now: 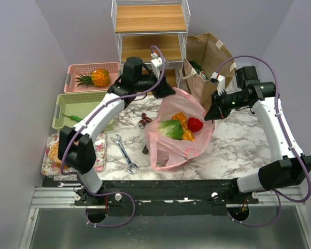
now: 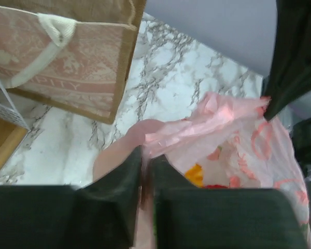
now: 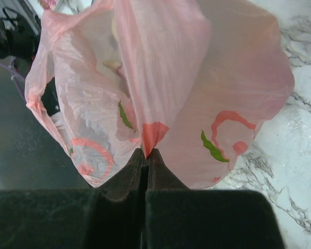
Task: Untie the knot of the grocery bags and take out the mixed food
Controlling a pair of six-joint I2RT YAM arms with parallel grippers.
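pink translucent film is stretched between both arms. the thin translucent pink plastic bag [image 1: 179, 148] lies at the middle of the white marbled desk [image 1: 233, 150], with its mouth drawn apart toward the rear. the left pincer [image 1: 165, 89] is pressed together on the rear-left rim of the bag, and its wrist view shows pink film caught between the dark fingers [image 2: 127, 174]. the right pincer [image 1: 213, 110] is also closed, pinching a fold of the same bag on its right side.

findings on progress:
- no tied lump shows at the top of the bag from overhead, so the knot is judged undone or nearly so.
- a crumpled bunch of pink film [image 2: 217, 111] shows in the left wrist view. whether it is a loosened handle or a remnant of the tie cannot be told.
- the food is still inside the bag: pale-green leafy lettuce [image 1: 170, 128], orange pieces [image 1: 180, 118] and a red round vegetable [image 1: 195, 124].

outstanding:
- the pink bag is yet to be emptied.
- the stiff brown paper bag [image 1: 210, 57] stands upright at the rear right, apart from both pincers and apparently not yet handled. its contents are unclear.

also noted: a metal wrench [image 1: 124, 153] lies on the desk just left of the pink bag.
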